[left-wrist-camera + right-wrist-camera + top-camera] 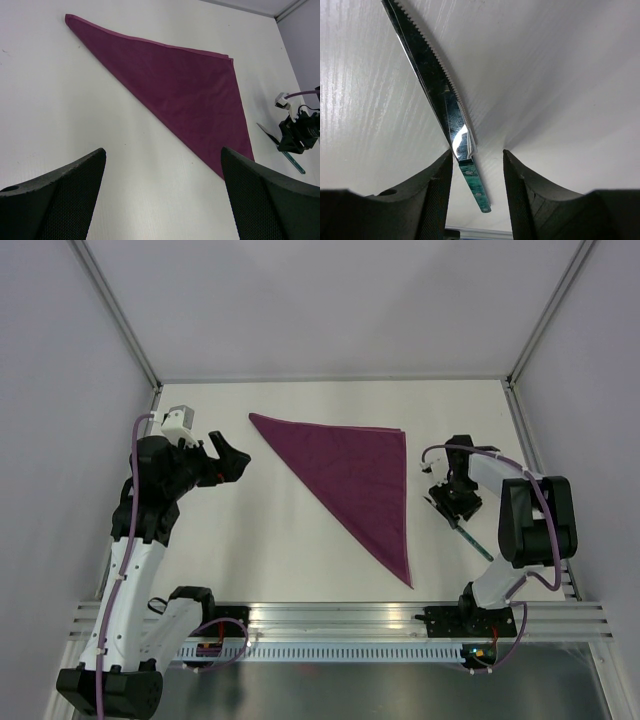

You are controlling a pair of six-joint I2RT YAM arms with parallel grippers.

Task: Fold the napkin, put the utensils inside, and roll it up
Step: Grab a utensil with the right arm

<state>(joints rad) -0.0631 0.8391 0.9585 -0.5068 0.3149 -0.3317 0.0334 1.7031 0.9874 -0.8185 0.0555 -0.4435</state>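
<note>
At right of table (pixel 250 540), we straddle knife (pixel 432 75) with right gripper (pixel 477 160), fingers (pixel 436 200) part open, nothing clamped. Knife thin, stiff, slick: we judge handle (pixel 472 184) best hold. Napkin (pixel 360 480), folded triangle, lies mid-table, soft. Left gripper (pixel 162 160) wide open, empty.

A white table (pixel 250 560) with a faintly ribbed top, walled by pale panels on three sides; a magenta-purple napkin (pixel 355 475) lies flat at its middle, folded into a triangle, one edge running along the far side, another down the right, the long diagonal slanting from the far-left corner to a near point; well apart to its right, a knife (pixel 478 545) rests on the bare surface, serrated silver blade angled toward the far left, green handle toward the near right edge.
</note>
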